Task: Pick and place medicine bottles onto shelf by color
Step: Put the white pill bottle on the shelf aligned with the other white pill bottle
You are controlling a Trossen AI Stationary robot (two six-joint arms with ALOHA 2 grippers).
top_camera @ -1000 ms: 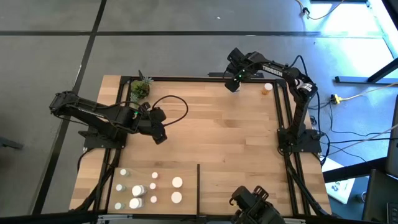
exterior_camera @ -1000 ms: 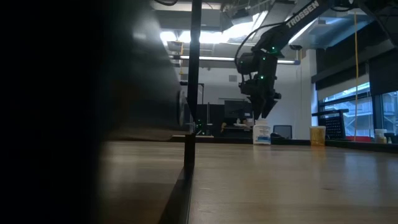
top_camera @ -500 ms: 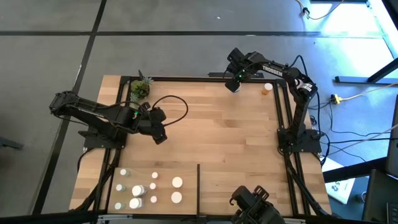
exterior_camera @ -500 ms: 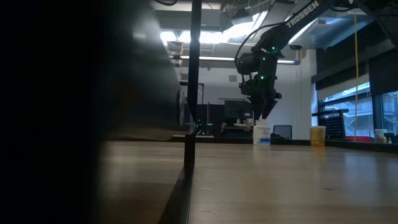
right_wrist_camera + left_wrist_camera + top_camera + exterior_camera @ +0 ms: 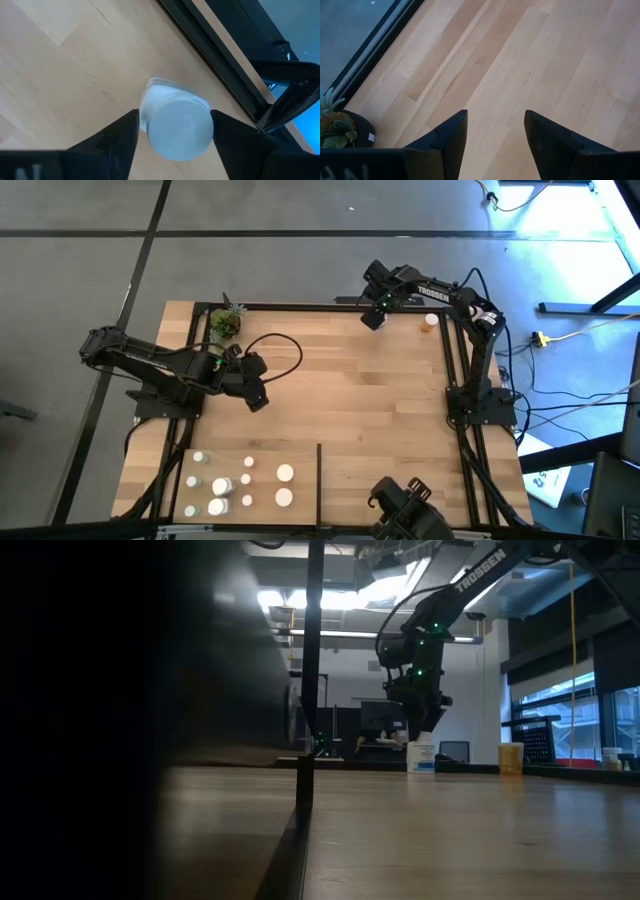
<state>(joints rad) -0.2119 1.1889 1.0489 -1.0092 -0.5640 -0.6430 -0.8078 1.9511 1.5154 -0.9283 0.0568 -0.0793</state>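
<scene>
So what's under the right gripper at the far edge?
A white-capped bottle stands upright on the table, directly under the right gripper, its fingers open on either side of the cap. The cap hides the bottle's body in the wrist view, so actual contact can't be confirmed.

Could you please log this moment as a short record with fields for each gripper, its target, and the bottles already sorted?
right gripper: open, fingers either side of a white bottle at the table's far edge
white bottle: upright on the wood, cap on
left gripper: open, empty, above bare wood near the potted plant
orange bottle: far right corner, untouched
sorted bottles: grouped at near left, beside the divider strip
</scene>
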